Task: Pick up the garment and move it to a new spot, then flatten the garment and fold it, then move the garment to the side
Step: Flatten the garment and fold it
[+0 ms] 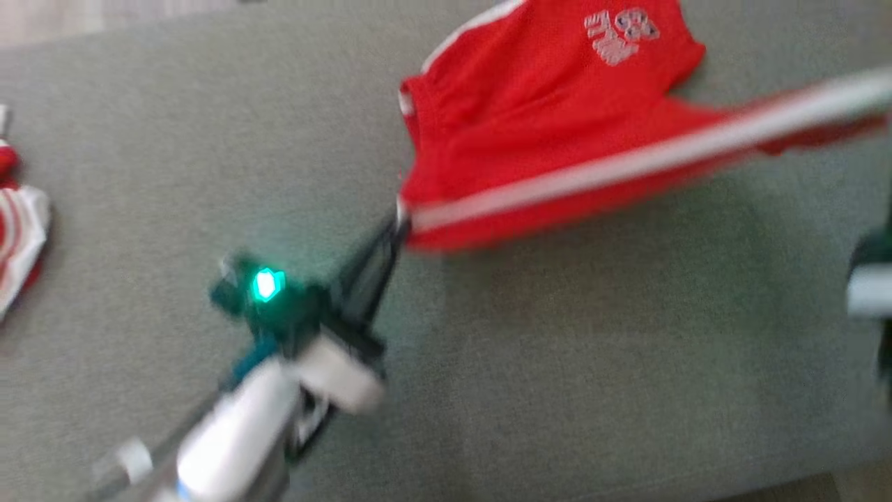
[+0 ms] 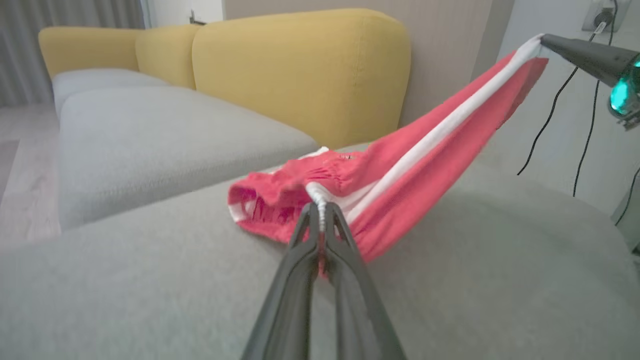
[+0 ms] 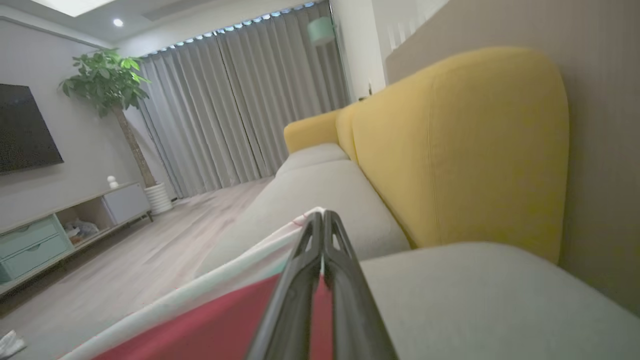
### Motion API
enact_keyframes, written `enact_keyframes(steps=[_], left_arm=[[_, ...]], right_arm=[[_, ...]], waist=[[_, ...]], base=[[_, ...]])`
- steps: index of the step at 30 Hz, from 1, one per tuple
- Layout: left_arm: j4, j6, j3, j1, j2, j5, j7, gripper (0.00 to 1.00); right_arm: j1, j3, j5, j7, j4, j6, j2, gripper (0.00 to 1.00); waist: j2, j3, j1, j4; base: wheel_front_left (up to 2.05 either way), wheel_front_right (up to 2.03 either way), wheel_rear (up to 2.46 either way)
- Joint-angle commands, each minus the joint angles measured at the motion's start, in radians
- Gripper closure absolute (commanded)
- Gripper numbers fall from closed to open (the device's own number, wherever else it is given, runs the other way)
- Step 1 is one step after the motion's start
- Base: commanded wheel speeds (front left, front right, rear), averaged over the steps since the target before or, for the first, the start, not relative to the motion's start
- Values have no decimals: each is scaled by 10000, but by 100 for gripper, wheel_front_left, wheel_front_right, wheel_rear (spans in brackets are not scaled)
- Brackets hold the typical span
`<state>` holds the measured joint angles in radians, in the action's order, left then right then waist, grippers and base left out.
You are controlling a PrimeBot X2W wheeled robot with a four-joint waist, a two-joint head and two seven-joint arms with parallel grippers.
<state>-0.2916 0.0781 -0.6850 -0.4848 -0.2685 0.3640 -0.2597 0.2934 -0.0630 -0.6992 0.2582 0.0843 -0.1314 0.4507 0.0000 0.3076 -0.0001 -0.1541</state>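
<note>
The garment [image 1: 543,111] is a pair of red shorts with a white side stripe and a pale logo. It is stretched along that stripe above the grey sofa seat [image 1: 174,139], its far part resting on the cushion. My left gripper [image 1: 398,222] is shut on the waistband corner, seen close in the left wrist view [image 2: 320,212], where the shorts [image 2: 400,175] rise to the upper right. There my right gripper [image 2: 542,42] is shut on the stripe's other end. In the right wrist view my right gripper [image 3: 322,220] pinches the red and white cloth [image 3: 225,325].
A second red and white garment [image 1: 17,230] lies at the seat's left edge. Yellow backrests [image 2: 300,70] stand behind the cushions. Part of my right arm [image 1: 867,279] shows at the right edge. Black cables [image 2: 585,125] hang on the wall. Wooden floor [image 3: 125,260] lies beyond.
</note>
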Motion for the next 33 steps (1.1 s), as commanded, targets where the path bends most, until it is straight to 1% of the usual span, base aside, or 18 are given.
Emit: enact_keyframes(steps=[1,4,7,10,12,15,18,22,26,28,29,33], left_arm=[[400,-96,426,316,-176,-80,-19,100],[609,-193,484,1533,-199,-88,-20,100],[906,-300,547,2523,-239,6,-20,100],[1294,-418,604,3080,-292,60,-20,100],[1513,-446,630,3093,-232,78,-20,100],[1537,-412,643,2600,28,126,51,100],[1283,-227,620,1699,460,298,345,100],[519,-13,540,204,1081,371,689,100],[-564,61,537,-1222,1559,301,758,100],[-1171,-15,580,-1857,1714,238,760,100],[-1171,-15,580,-1857,1714,238,760,100],[-2310,-115,575,-2906,1929,164,710,100]], right_arm=[[-795,39,90,35,-613,7,85,100],[-2286,135,275,35,-1308,7,-157,100],[-3481,631,270,35,-2003,7,-526,100],[-4193,913,389,16,-2521,7,-654,100],[-4233,1108,526,-112,-2667,7,-632,100],[-3718,1394,856,-484,-2577,7,-536,100],[-2761,1594,1216,-1137,-2247,7,-490,100],[-1209,1745,1622,-2056,-1453,7,-361,100],[255,1463,1980,-2740,-439,7,-76,100],[1012,1170,2151,-2972,198,7,82,100],[1012,1170,2151,-2972,198,7,82,100],[2379,318,2336,-3160,1470,7,377,100]], waist=[[0,-441,1,204],[0,-820,1,218],[0,-1023,1,303],[0,-1020,1,364],[0,-904,1,467],[0,-642,1,701],[0,-349,1,956],[0,103,1,1329],[0,530,1,1579],[0,723,1,1648],[0,723,1,1648],[0,1102,1,1746]], base=[[0,0,0],[0,0,0],[0,0,0],[0,0,0],[0,0,0],[0,0,0],[0,0,0],[0,0,0],[0,0,0],[0,0,0],[0,0,0],[0,0,0]])
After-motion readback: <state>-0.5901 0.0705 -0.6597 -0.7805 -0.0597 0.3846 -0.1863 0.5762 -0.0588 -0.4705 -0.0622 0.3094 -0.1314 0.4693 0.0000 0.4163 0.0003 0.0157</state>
